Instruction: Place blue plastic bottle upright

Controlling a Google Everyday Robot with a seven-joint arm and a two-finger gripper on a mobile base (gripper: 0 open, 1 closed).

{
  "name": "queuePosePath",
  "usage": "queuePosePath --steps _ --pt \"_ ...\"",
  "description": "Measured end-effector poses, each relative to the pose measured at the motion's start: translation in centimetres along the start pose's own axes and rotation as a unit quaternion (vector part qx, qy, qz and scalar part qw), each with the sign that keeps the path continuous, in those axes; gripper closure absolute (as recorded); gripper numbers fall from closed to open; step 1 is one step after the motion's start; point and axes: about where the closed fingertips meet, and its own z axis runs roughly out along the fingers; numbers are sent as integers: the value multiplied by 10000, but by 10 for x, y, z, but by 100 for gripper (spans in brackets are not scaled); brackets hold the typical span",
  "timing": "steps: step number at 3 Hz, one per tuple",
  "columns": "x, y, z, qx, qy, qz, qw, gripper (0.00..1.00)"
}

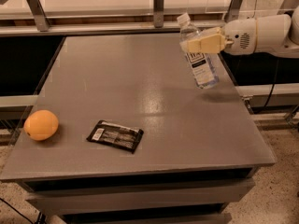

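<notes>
The blue plastic bottle (200, 59) is clear with a white cap at its top and a white label with dark print. It hangs nearly upright, tilted a little to the left, just above the grey table (140, 78) near its right edge. My gripper (202, 44) comes in from the right and is shut on the bottle's upper part, its tan fingers (205, 43) across the neck and shoulder. The white arm (261, 34) reaches in from the right edge of the view.
An orange fruit (41, 124) lies at the table's front left. A dark snack packet (115, 135) lies flat near the front middle. A metal rail with posts (159, 6) runs behind the table. The table's right edge is just below the bottle.
</notes>
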Motion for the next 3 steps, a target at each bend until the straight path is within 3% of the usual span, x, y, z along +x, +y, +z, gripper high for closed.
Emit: queuePosePath --steps 1,2,3 --pt "-28 5 -30 130 -698 -56 9975 100" --pt "-42 11 -43 325 -1180 -317 9920 100" --pt "-45 12 -41 329 -1205 -392 9914 100"
